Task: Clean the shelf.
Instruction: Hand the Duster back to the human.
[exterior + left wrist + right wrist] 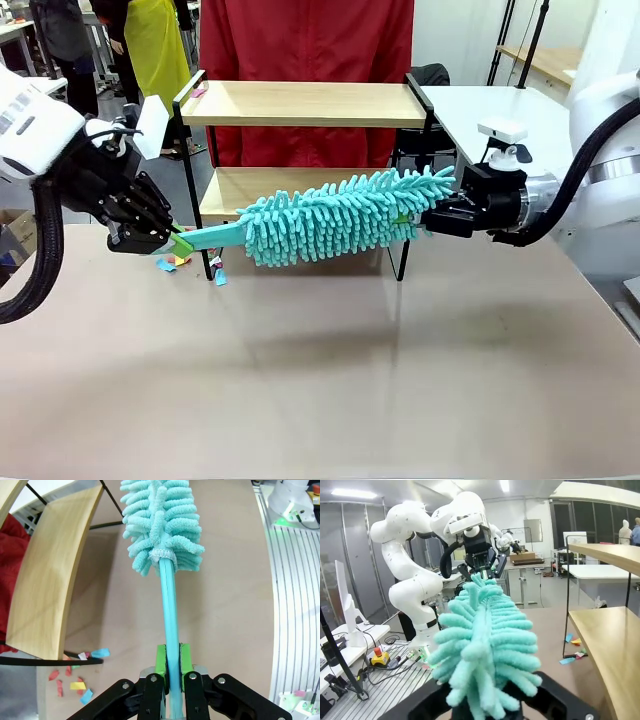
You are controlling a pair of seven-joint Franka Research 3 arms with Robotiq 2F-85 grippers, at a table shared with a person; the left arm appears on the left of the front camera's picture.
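The shelf (305,105) at the worktop's (320,380) far edge awaits cleaning, paper scraps (172,263) by its foot, as left tool (172,238) and right tool (425,220) clamp opposite ends of a teal duster (340,218).

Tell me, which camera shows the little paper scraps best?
The left wrist view: the paper scraps lie close and sharp on the table by the shelf foot. The front view shows them small, partly behind the left gripper. The right wrist view shows a few, far off.

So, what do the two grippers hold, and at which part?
Both hold the teal duster: left gripper on its handle end, right gripper on the fluffy head's tip.
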